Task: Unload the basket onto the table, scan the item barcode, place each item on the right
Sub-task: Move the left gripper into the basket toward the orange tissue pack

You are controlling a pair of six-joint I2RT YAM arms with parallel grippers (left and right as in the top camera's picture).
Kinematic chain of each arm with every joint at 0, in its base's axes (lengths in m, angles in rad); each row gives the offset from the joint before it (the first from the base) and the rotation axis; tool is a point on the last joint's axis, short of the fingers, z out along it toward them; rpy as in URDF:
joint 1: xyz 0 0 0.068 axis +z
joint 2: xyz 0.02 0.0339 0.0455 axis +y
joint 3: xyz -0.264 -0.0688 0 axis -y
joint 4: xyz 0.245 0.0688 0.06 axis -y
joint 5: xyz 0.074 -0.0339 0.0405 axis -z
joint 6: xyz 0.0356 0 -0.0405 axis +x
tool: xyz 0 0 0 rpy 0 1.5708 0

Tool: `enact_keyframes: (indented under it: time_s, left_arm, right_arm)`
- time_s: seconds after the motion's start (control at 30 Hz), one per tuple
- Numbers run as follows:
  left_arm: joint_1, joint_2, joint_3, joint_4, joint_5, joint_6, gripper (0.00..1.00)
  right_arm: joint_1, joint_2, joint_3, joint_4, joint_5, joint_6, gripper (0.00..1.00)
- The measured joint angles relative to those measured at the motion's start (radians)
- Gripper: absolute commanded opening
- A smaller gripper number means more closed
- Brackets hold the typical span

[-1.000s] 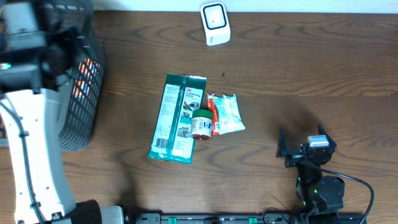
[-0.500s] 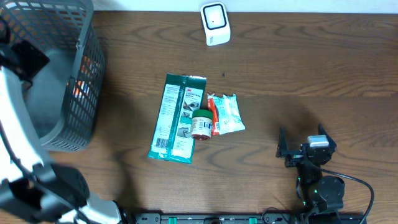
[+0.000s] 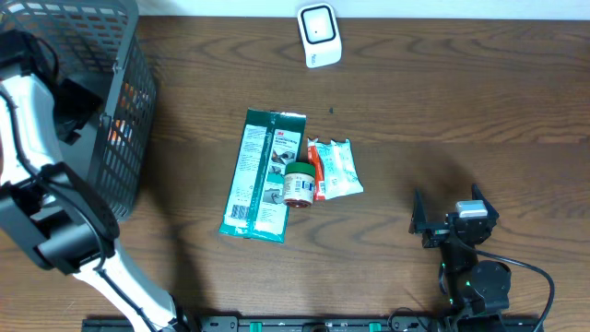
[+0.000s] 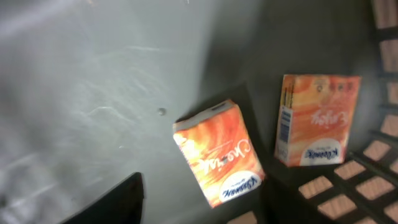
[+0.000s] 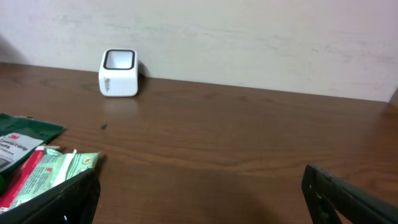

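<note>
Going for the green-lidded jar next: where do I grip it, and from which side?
Come straight down and close across the labelled body of the jar, one finger on each curved side. It seems to lie on its side, lid toward the white scanner, propped on the green pack.

The dark brown wood-grain table (image 3: 442,120) carries a white box-shaped barcode scanner (image 3: 318,35) near its far edge. At the left edge stands a grey plastic mesh basket (image 3: 124,138). In the middle lies a long flat green packet (image 3: 258,175). Just beside it is a white, green and red soft pack (image 3: 338,168). A small green-lidded jar (image 3: 298,184) lies on its side where the two meet.
</note>
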Motion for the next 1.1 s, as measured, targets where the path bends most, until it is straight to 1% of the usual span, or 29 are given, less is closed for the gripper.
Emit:
enact_keyframes:
  time_s: [0.07, 0.13, 0.2, 0.33, 0.6, 0.67, 0.8, 0.9, 0.97, 1.1]
  left_arm:
    - [-0.019, 0.023, 0.0, 0.014, 0.003, -0.016, 0.53]
    - [-0.042, 0.046, 0.0, 0.033, 0.003, -0.03, 0.48]
    - [-0.063, 0.063, 0.0, 0.053, 0.007, -0.039, 0.47]
    - [-0.09, 0.078, 0.0, 0.076, 0.007, -0.069, 0.47]
    - [-0.089, 0.078, -0.023, 0.098, -0.027, -0.13, 0.47]
    - [-0.089, 0.078, -0.051, 0.121, -0.033, -0.136, 0.43]
    - [-0.091, 0.078, -0.112, 0.174, -0.058, -0.148, 0.4]
    - [-0.096, 0.066, -0.143, 0.214, -0.085, -0.154, 0.26]
    - [-0.096, 0.057, -0.163, 0.232, -0.096, -0.156, 0.19]
    - [-0.096, 0.053, -0.17, 0.251, -0.115, -0.158, 0.19]
  right_arm:
    - [0.0, 0.0, 0.0, 0.0, 0.0, 0.0, 0.99]
    - [0.0, 0.0, 0.0, 0.0, 0.0, 0.0, 0.99]
    - [0.0, 0.0, 0.0, 0.0, 0.0, 0.0, 0.99]
    - [0.0, 0.0, 0.0, 0.0, 0.0, 0.0, 0.99]
    - [0.0, 0.0, 0.0, 0.0, 0.0, 0.0, 0.99]
    - [0.0, 0.0, 0.0, 0.0, 0.0, 0.0, 0.99]
    - [0.0, 0.0, 0.0, 0.0, 0.0, 0.0, 0.99]
    - [0.0, 0.0, 0.0, 0.0, 0.0, 0.0, 0.99]
    - [0.0, 0.0, 0.0, 0.0, 0.0, 0.0, 0.99]
    - [0.0, 0.0, 0.0, 0.0, 0.0, 0.0, 0.99]
